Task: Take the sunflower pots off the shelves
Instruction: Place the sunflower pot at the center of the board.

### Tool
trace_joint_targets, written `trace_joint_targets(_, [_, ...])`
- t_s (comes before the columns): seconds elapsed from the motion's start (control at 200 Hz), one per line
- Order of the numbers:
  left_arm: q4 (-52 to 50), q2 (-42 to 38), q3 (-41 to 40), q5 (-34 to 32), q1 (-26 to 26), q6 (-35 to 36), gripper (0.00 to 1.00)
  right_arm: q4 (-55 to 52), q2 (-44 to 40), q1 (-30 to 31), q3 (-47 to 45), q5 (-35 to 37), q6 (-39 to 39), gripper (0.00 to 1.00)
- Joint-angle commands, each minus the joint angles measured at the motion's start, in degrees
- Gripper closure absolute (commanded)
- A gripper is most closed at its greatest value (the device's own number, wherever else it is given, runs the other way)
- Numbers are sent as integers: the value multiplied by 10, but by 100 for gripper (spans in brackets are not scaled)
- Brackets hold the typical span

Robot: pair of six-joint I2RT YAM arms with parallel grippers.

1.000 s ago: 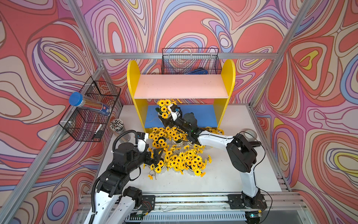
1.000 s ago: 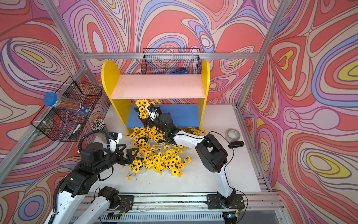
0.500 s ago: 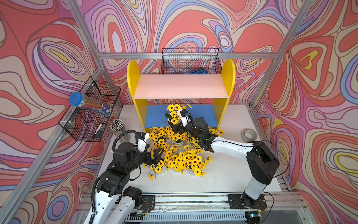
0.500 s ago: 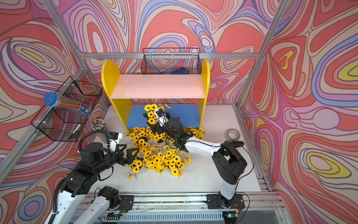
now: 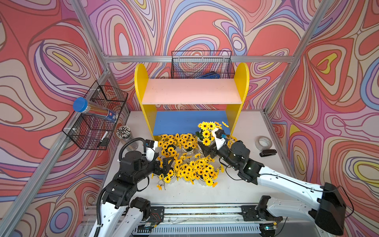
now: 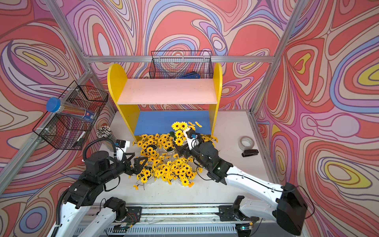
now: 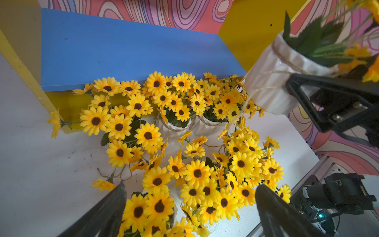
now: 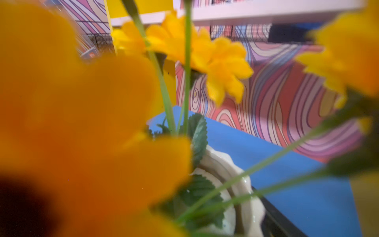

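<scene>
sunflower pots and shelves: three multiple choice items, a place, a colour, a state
1. Where do the resting sunflower pots stand? A upper board B table before the shelves C wire basket
2. The shelves' lower board is: A blue B green C white
3. The right gripper is: A open, empty B out of view C shut on a sunflower pot

B, both top views show them there; A, plainly blue; C, left wrist view shows it clamping the pot.

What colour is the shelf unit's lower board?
The lower board is blue, clearest in the left wrist view.
</scene>
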Motion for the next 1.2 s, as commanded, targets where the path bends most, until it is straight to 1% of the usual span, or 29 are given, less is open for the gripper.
trace_joint_targets(0.0, [19, -7, -5, 15, 2, 0, 1, -81, -107, 8, -55, 86, 68, 100])
trace_joint_targets(0.075, [21, -7, -5, 19, 2, -1, 1, -155, -195, 8, -93, 121, 117, 100])
trace_joint_targets(0.175, [22, -6, -6, 24, 1, -1, 1, -208, -288, 8, -139, 164, 177, 100])
trace_joint_targets(0.225, [22, -6, -6, 23, 1, -1, 1, -236, -316, 8, -151, 186, 205, 100])
trace_joint_targets(0.28, [22, -7, -6, 21, 0, 0, 1, -262, -321, 8, -154, 198, 223, 100])
trace_joint_targets(0.386, [19, -11, -7, 15, 0, 0, 1, -285, -298, 8, -165, 225, 268, 100])
trace_joint_targets(0.476, [18, -13, -7, 12, 0, 0, 1, -266, -269, 9, -190, 230, 315, 100])
trace_joint_targets(0.551, [18, -13, -7, 10, 0, 0, 1, -234, -264, 9, -227, 243, 341, 100])
trace_joint_targets(0.756, [20, -11, -7, 15, -2, 0, 1, -172, -236, 16, -278, 258, 357, 100])
trace_joint_targets(0.806, [19, -12, -7, 16, -1, 0, 1, -160, -221, 22, -285, 265, 364, 100])
trace_joint_targets(0.901, [19, -15, -8, 13, -3, 0, 1, -121, -175, 32, -292, 258, 373, 100])
trace_joint_targets(0.961, [19, -17, -8, 14, -3, 0, 1, -87, -138, 60, -296, 273, 377, 100])
trace_joint_targets(1.107, [20, -19, -8, 16, -4, 0, 1, 23, -56, 154, -319, 369, 365, 100])
trace_joint_targets(1.197, [21, -20, -8, 17, -6, 0, 1, 28, -10, 210, -320, 453, 394, 100])
